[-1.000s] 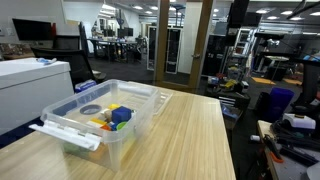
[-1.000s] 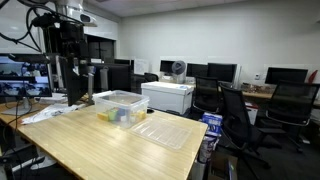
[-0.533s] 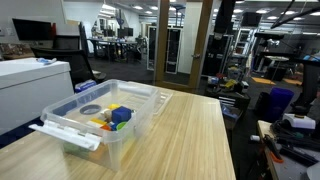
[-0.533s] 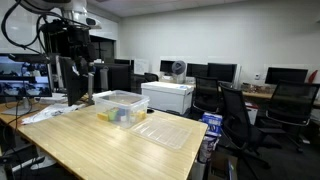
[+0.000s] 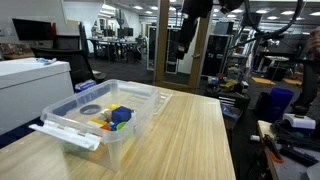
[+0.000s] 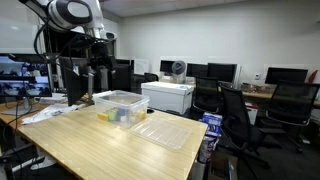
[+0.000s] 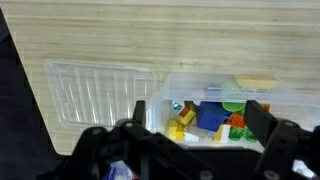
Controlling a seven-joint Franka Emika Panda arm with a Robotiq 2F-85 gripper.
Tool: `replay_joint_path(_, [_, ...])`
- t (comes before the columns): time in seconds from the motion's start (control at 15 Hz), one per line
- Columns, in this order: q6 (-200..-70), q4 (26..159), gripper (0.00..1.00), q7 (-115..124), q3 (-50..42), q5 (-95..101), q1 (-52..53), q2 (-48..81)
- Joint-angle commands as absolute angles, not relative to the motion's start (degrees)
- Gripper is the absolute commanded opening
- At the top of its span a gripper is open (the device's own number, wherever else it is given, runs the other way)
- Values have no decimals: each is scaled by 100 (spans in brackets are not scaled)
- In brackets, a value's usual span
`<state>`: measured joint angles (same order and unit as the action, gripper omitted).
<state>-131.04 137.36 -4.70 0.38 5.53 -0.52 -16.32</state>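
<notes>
so, my pincer (image 5: 185, 50) is hanging up high over the wooden table (image 5: 190, 140), well above everything on it. it's open about as wide as it goes, with nothing in it. in the wrist view my two fingers (image 7: 138, 115) poke in from the bottom edge, spread far apart, and the gap between them is just air with the stuff way down below. the closest thing to me is the clear plastic bin (image 6: 135, 105), which sits on the table with its top open. inside there's a little pile of toy blocks (image 7: 212, 113). there's a blue one in the middle and a couple of yellow ones (image 7: 180, 126) just beside it. a green piece (image 7: 234, 103) and some orange-red bits (image 7: 241, 125) sit on the other side, all touching or nearly so. there's also a pale tan piece (image 7: 255, 83) up against the bin wall, but honestly i can't tell what that one is. the bin's clear lid (image 7: 100, 90) is off and lies flat on the table right beside the bin, apart from it by a thin strip of wood. in an exterior view that same lid (image 6: 165, 130) sits toward the table edge, and i'm above the opposite end of the bin. past the bin there's a white printer-looking box (image 6: 167, 95) standing off the table. behind that it's just office chairs and monitors, too far and too small to say much about.
</notes>
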Motion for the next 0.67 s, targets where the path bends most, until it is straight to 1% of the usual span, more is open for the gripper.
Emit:
replay_joint_path(0.0, [-13400, 13276, 100, -621, -25, 549, -29, -936])
replay_joint_path(0.07, [-13371, 13196, 100, -570, -12, 556, -35, -839])
replay_joint_path(0.13, [-13288, 13391, 100, -472, 11, 555, -34, -1090])
replay_joint_path(0.6, [-13285, 13325, 100, -472, 11, 554, -34, -999])
